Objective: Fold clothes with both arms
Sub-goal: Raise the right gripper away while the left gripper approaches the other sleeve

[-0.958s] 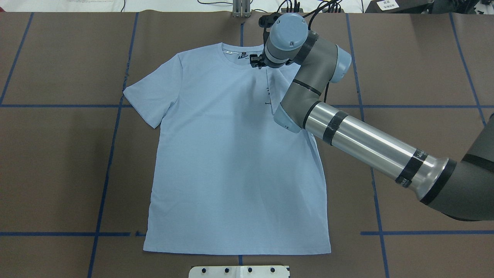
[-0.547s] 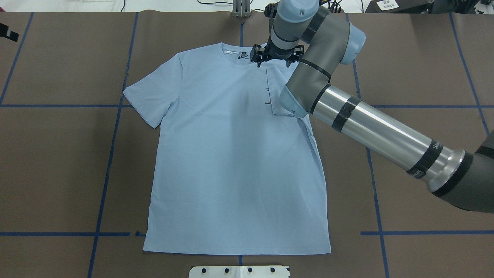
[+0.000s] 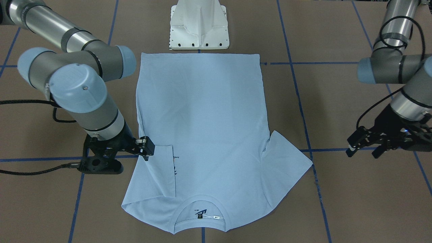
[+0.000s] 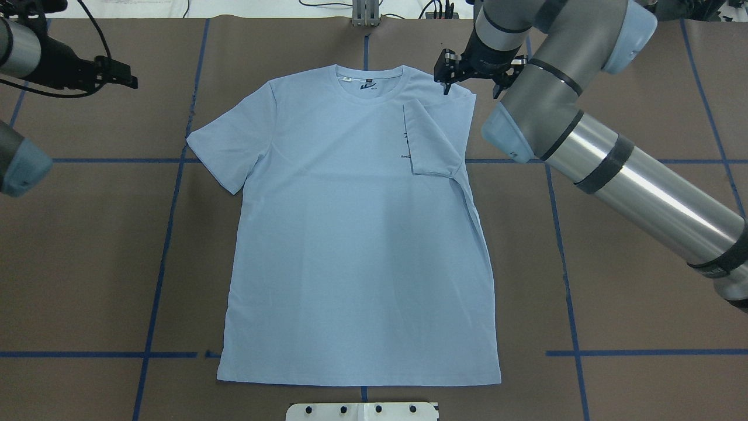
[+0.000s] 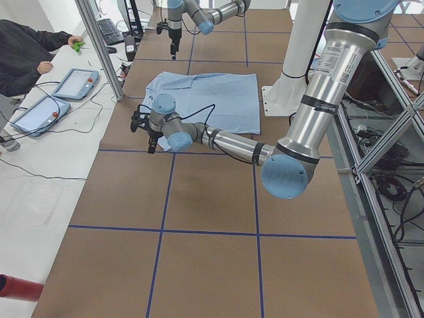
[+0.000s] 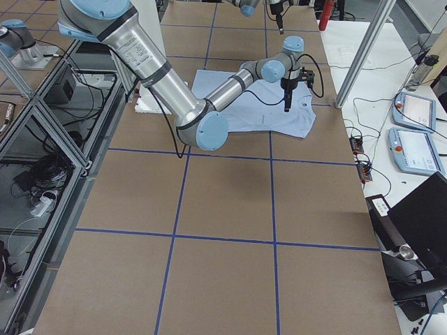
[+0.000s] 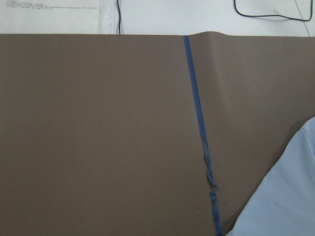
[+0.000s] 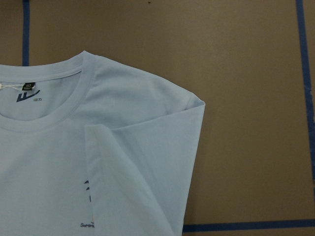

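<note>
Close to the base point(image 4: 362, 411), the shirt point(image 4: 356, 251) is lying flat on the desk point(image 4: 82, 263), hem point(image 4: 356, 383) nearest, collar point(image 4: 368, 88) pointing away, long axis running out from the robot. Soft, light cloth, it is likely going to sag, so pinching edges or the spread left sleeve point(image 4: 231, 143) seems best; the right sleeve point(image 4: 432, 140) is lying folded inward. Beyond, the right claw point(image 4: 472, 79) is hovering wide and empty by the shoulder point(image 4: 461, 100), the left claw point(image 3: 363, 150) likewise, well off the cloth

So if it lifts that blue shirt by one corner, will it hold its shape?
Probably not: the shirt lies thin and flat, its folded-in sleeve draped over the chest, so it should sag. Pushed, it would likely bunch, like the crease near that sleeve.
</note>
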`<state>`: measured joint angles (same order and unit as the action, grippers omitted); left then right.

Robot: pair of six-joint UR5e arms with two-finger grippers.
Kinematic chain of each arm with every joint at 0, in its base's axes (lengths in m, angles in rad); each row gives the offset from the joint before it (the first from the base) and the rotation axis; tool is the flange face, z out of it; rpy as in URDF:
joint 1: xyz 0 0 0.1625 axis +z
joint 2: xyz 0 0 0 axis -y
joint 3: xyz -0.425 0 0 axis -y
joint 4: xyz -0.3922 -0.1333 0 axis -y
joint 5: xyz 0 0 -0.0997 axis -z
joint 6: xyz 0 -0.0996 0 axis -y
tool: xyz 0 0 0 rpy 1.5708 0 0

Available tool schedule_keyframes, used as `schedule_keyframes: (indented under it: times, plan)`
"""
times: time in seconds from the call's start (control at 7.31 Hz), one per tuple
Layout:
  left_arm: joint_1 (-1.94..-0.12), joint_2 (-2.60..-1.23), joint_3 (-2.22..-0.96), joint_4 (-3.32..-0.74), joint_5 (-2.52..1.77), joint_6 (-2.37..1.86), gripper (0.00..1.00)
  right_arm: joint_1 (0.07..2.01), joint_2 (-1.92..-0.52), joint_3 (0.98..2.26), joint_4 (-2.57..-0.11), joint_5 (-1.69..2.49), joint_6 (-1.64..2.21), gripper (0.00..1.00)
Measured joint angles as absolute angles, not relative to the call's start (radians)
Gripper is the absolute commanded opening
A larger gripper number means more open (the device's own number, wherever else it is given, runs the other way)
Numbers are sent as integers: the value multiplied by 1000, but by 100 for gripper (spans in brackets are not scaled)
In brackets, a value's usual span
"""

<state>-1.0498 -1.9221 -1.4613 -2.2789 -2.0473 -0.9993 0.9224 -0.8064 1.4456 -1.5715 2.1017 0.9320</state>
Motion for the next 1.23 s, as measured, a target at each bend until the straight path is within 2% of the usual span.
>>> schedule_keyframes:
  times: [0.27,0.68,1.23]
  plan:
    - [-929,-1941,-1453,-2279,-1888,-1140,99,968,-855,1478,-1596,2158,848,100]
    - [-859,-1998,-1358,-2278,-1766,-1185,97,973,-876,1485,-1592,2163,831,100]
    - [-816,-2017,-1311,-2284,-1728,-1185,82,971,-877,1484,-1589,2158,831,100]
